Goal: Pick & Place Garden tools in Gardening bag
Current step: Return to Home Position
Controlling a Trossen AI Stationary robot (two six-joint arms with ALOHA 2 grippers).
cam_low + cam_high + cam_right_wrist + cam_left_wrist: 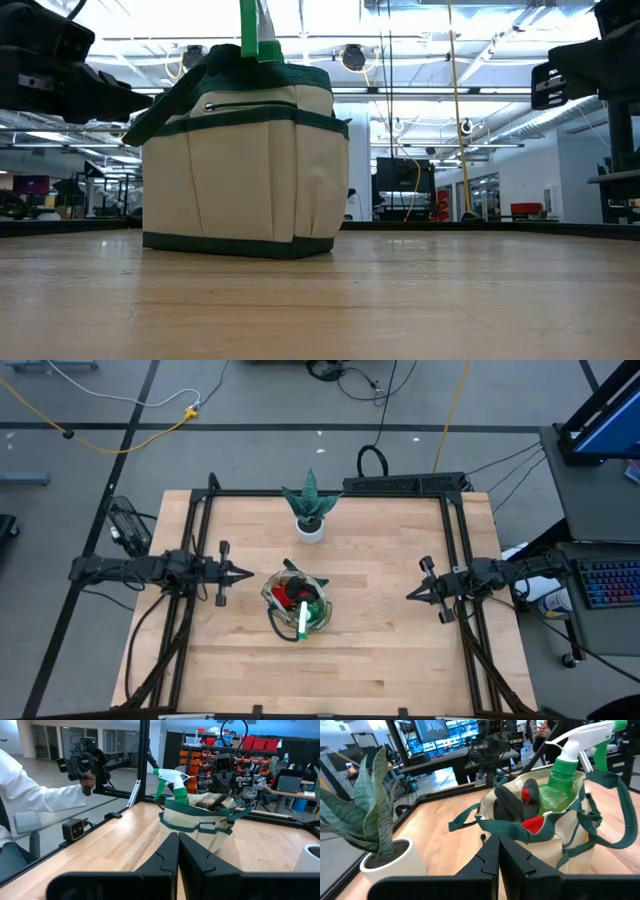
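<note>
Spray bottle point(565, 775), glove point(512, 804) in gardening bag point(297, 603) at surface point(400, 660) centre; left gripper point(240, 572) near left edge, right gripper point(412, 594) near right edge, both pressed together, empty; homing step judged in hand, likely only retraction needed.

Around the middle of the desk point(400, 660), the gardening bag point(240, 170) with spray bottle point(565, 775) and glove point(510, 805) inside, the potted plant point(310, 505) just behind it, left fingers point(485, 865) near its left side, right fingers point(165, 860) farther off at its right.
</note>
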